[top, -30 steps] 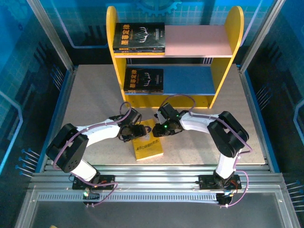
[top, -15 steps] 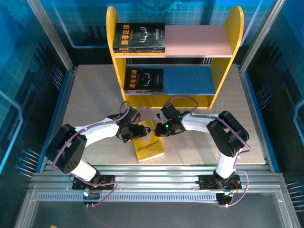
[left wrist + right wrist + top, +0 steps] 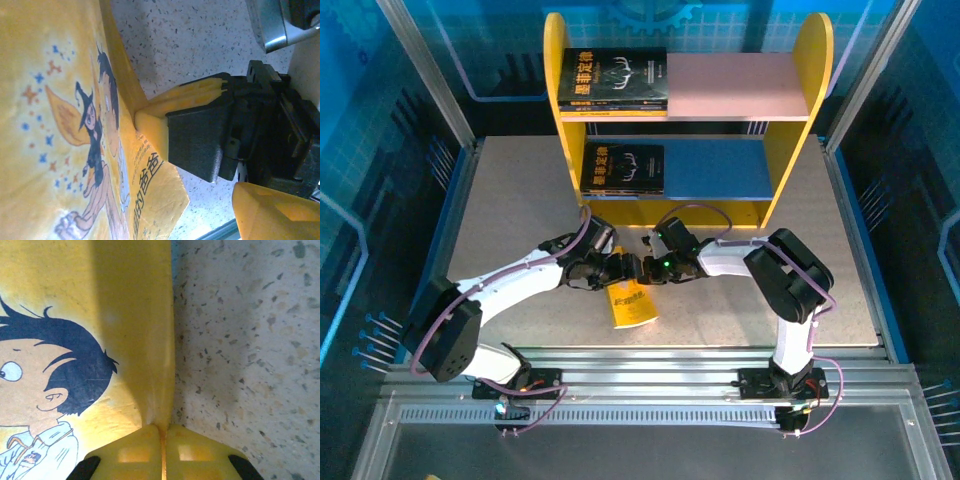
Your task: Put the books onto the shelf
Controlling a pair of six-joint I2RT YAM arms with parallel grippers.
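We saw the yellow book (image 3: 632, 305) lying on the speckled table (image 3: 510, 200) between the arms, its left side raised. The right gripper (image 3: 161, 432) was pinched tight on the right edge, beside a cartoon boy's black hair. The left gripper (image 3: 610, 270) stood wide, one finger (image 3: 270, 210) against the book, which carried black Chinese characters we could not read. On the shelf (image 3: 798, 70), two black antler books (image 3: 613, 77) (image 3: 622, 167), titled 墨菲定律 in yellow, lay flat at the left, one on each board.
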